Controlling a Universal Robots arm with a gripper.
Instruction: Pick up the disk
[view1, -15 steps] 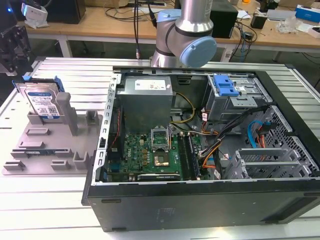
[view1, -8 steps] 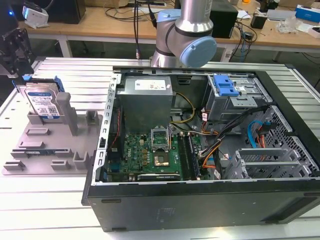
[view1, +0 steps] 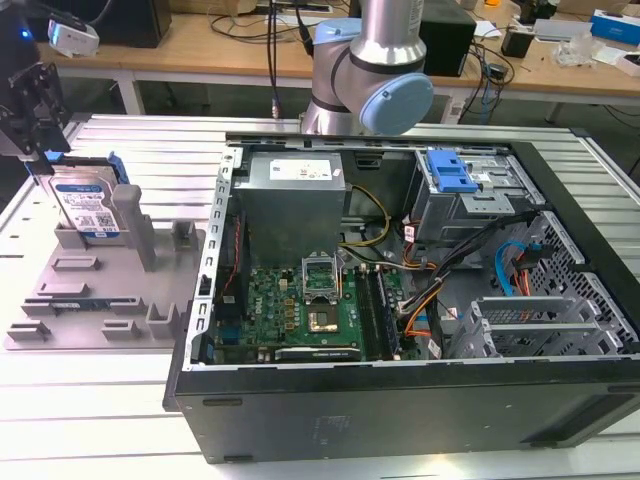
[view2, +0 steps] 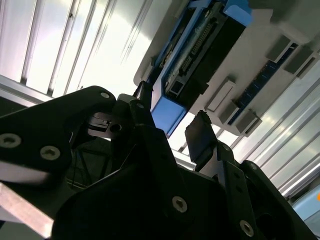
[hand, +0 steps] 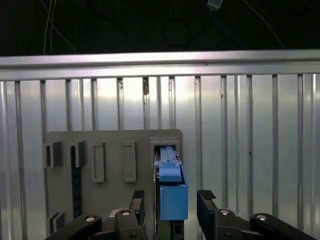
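Plainly, the tool (hand: 172, 201) hung open and empty, its jaws on either side of the disk (hand: 170, 175), which stood on edge in the grey holder tray (hand: 110, 150). An off-centre closure might catch only the blue rail and jam the disk in its slot. Its white barcode label (view1: 95, 222) was unreadable.

No print can be read. The disk (view1: 88, 205) carries a white label (view1: 93, 220) with barcodes and small dark lettering, too fine to make out. The power supply (view1: 290, 215) bears a pale sticker (view1: 300, 172), likewise illegible.
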